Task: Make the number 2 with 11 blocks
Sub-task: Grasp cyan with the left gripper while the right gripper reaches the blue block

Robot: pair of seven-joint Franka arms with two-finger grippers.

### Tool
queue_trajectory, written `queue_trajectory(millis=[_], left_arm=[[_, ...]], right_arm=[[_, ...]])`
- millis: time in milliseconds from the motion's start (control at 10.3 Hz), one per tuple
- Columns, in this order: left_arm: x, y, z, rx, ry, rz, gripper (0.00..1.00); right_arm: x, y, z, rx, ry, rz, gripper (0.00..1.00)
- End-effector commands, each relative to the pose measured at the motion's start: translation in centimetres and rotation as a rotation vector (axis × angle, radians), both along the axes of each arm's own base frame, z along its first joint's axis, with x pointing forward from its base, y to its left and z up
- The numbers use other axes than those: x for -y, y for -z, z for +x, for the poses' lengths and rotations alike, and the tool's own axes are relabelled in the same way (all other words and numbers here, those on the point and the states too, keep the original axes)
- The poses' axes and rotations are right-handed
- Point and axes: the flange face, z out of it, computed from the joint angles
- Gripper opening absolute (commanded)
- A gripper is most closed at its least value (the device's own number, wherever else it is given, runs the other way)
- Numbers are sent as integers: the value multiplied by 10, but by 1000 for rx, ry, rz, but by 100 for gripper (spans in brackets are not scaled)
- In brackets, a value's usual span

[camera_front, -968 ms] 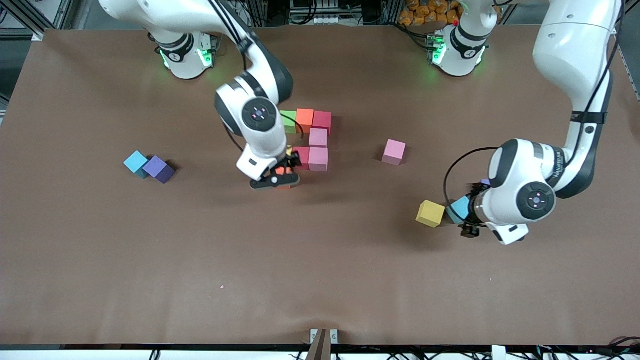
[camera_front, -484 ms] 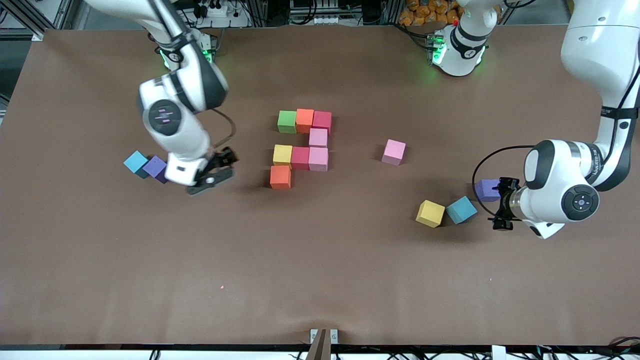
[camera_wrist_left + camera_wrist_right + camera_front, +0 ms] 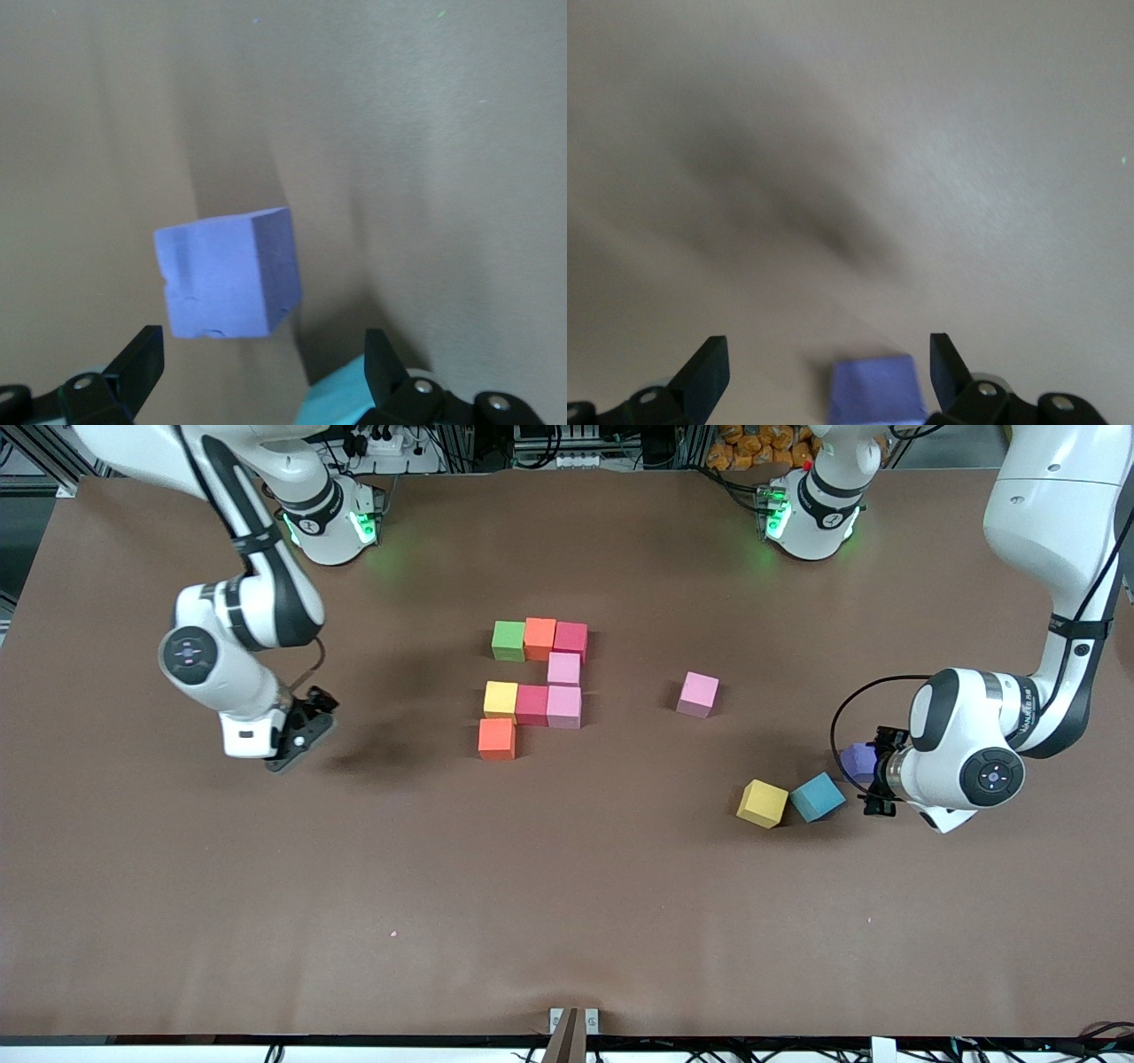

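Observation:
The partial number 2 lies mid-table: green [image 3: 508, 640], orange [image 3: 539, 638] and red [image 3: 570, 639] blocks in a row. Nearer the camera lie a pink block [image 3: 563, 669], then a row of pink [image 3: 563, 707], red [image 3: 532, 705] and yellow [image 3: 500, 700], then an orange block [image 3: 497, 739]. My left gripper [image 3: 873, 772] [image 3: 261, 354] is open, low over a purple block [image 3: 855, 762] [image 3: 226, 274] that lies just ahead of its fingers. My right gripper [image 3: 306, 726] [image 3: 828, 354] is open over another purple block [image 3: 877, 390], which the front view hides.
A loose pink block [image 3: 698, 693] lies toward the left arm's end from the number. A yellow block [image 3: 762, 803] and a light blue block [image 3: 817, 796] [image 3: 372, 398] sit beside the left gripper. The brown table [image 3: 567, 921] spreads wide nearer the camera.
The right arm left the orange block at the number and swung to its own end of the table, over the purple block there. The left gripper shifted from the light blue block to the purple one.

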Motion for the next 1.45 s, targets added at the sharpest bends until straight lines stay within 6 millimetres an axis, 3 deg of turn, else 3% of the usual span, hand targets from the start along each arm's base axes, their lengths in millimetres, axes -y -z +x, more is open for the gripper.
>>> queue_trajectory(millis=[0,290,678,968,1162,1355], left_arm=[[15,-15,7,93,-70,18,100],[44,-1,18,129,-164,18,100],[79,24,18,135,-315,47,100],[93,41,15,127,-352,63,100],[88,44,15,129,-395,77,100],[81,44,17,153,-465,121,100]], right_arm=[[21,14,-6,-19,-35,-1,100],[43,37,-24,18,-22,7,100],[92,67,-35,-11,-46,21,100],[97,73,-42,-16,-37,22,100],[93,71,-40,-13,-43,22,50],[68,65,-34,-4,-87,20,12]])
